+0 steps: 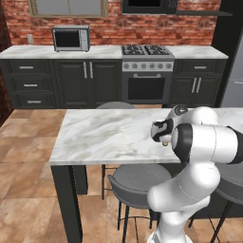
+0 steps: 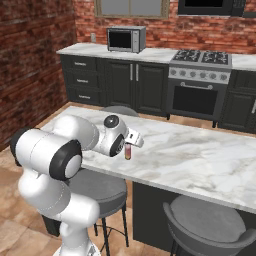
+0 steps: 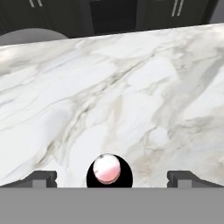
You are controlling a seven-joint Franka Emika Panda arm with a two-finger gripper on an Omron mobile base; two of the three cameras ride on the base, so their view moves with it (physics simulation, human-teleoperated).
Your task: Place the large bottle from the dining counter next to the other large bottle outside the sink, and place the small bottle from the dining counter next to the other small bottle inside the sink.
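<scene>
The small bottle (image 2: pixel 128 151) stands upright on the dining counter (image 2: pixel 200 160) near its front edge, with a pinkish-orange body and a pale cap. From above, its whitish-pink cap (image 3: pixel 107 169) lies between my two fingertips (image 3: pixel 42 178). My gripper (image 2: pixel 131 143) hangs open just over the bottle, jaws wide on either side and apart from it. In the left base view the gripper (image 1: pixel 161 131) is partly hidden behind my own arm, with a sliver of the small bottle (image 1: pixel 164 142) under it. The large bottle, the other bottles and the sink are out of view.
Round grey stools (image 1: pixel 140 179) (image 2: pixel 207 220) stand under the counter's near edge and another (image 1: pixel 115 105) at its far side. Beyond are dark cabinets, a stove (image 1: pixel 147 71) and a microwave (image 1: pixel 70 38) against a brick wall. The marble slab (image 1: pixel 99 135) stretches bare to the left.
</scene>
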